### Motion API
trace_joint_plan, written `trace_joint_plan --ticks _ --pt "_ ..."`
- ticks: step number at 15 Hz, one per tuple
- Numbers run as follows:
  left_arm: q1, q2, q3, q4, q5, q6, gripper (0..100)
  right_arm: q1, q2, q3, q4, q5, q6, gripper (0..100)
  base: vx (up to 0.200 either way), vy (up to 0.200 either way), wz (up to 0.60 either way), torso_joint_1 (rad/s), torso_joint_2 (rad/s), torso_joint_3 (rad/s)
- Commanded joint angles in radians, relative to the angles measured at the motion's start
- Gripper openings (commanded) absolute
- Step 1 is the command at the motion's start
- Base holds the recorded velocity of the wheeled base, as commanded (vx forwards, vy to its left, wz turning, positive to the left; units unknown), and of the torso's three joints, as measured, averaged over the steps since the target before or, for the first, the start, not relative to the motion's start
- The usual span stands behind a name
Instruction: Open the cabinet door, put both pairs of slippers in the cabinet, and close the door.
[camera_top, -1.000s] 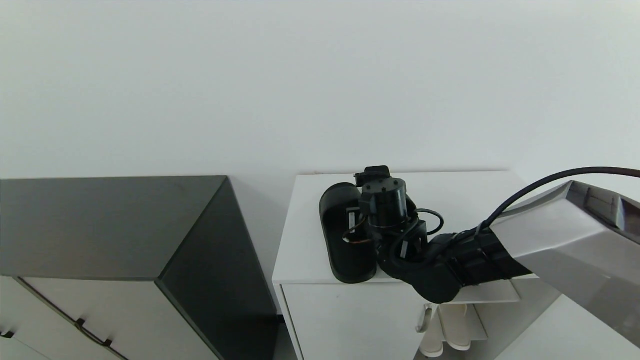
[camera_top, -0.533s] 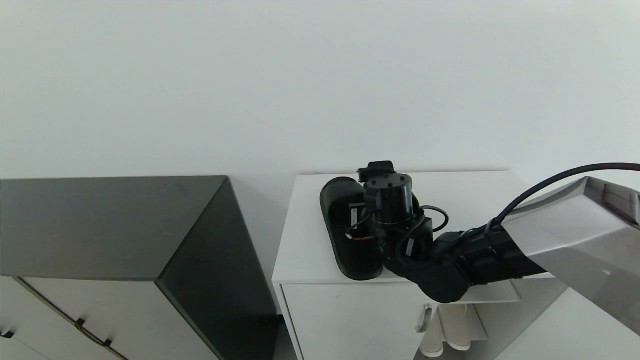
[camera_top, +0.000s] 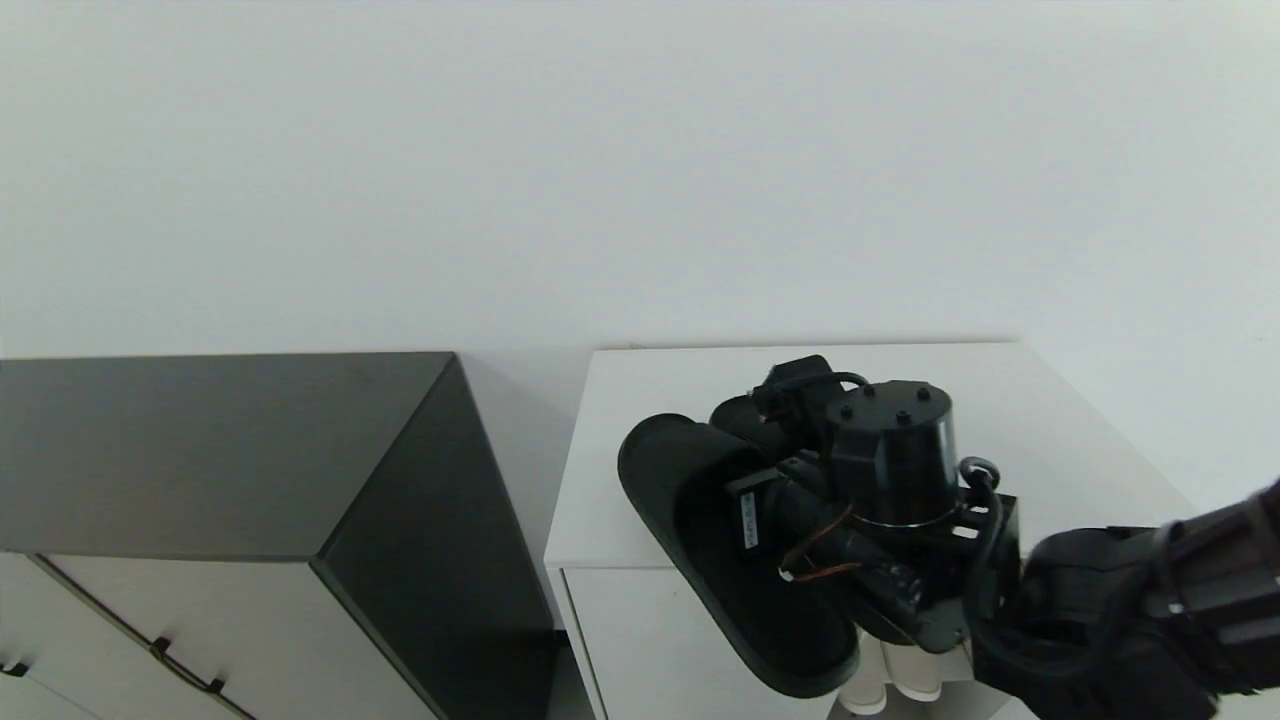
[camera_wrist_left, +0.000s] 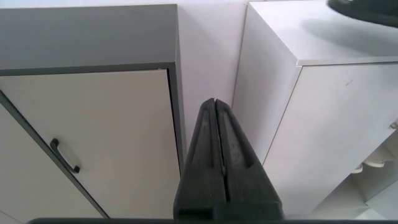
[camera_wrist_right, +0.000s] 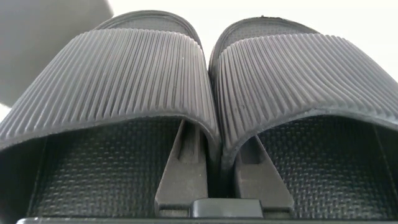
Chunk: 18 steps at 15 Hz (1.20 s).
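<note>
Black foam-like slippers (camera_top: 740, 560), one pair, hang in the air over the front edge of the white cabinet (camera_top: 640, 500) top, at about 5 o'clock in the head view. Their long axis runs roughly from 11 to 5 o'clock.

Right claw (camera_wrist_right: 217, 155): clamped on the pair. One finger (camera_wrist_right: 180, 174) sits inside each slipper under the ribbed straps (camera_wrist_right: 130, 74), and the two adjoining inner side walls are pinched between them.

Left claw (camera_wrist_left: 215, 109): fingers pressed together, holding nothing, low in front of the gap between the grey cabinet (camera_top: 230, 450) and the white one.

White slippers (camera_top: 895, 685) lie on a shelf inside the white cabinet, at 5 o'clock below the black pair.

Handling, our judgement:
- Light; weight should not trouble the arm.
- Soft and springy. The pinched walls will squash, so the grip depends on steady pressure.
- Dimpled footbeds and ribbed straps look grippy rather than slick, so we expect little sliding.
- Not fragile; a bump on the cabinet edge would do no harm.
- The outer halves are unsupported, so the pair may sag or splay when tilted towards the shelf.

Where to hold: we think this grip suits them. It takes both inner walls together under the straps, near mid-length, and so keeps the two as one bundle. A grip on one strap alone would let the other slipper drop.
</note>
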Motion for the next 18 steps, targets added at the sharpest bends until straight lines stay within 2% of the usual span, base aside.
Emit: trace_joint_plan --ticks 1,9,18 --pt "0.0 0.001 0.0 0.0 0.0 0.0 0 0.007 -0.098 0.069 -0.003 0.015 -0.001 0 0.0 0.0 0.0 0.0 0.0 0.0" --pt "0.0 0.001 0.0 0.0 0.0 -0.001 0 0.007 -0.058 0.057 -0.003 0.01 -0.002 0 0.0 0.0 0.0 0.0 0.0 0.0" --pt "0.0 0.001 0.0 0.0 0.002 -0.001 0 0.004 -0.035 0.057 -0.027 0.009 -0.002 0 -0.2 0.0 0.0 0.0 0.0 0.003"
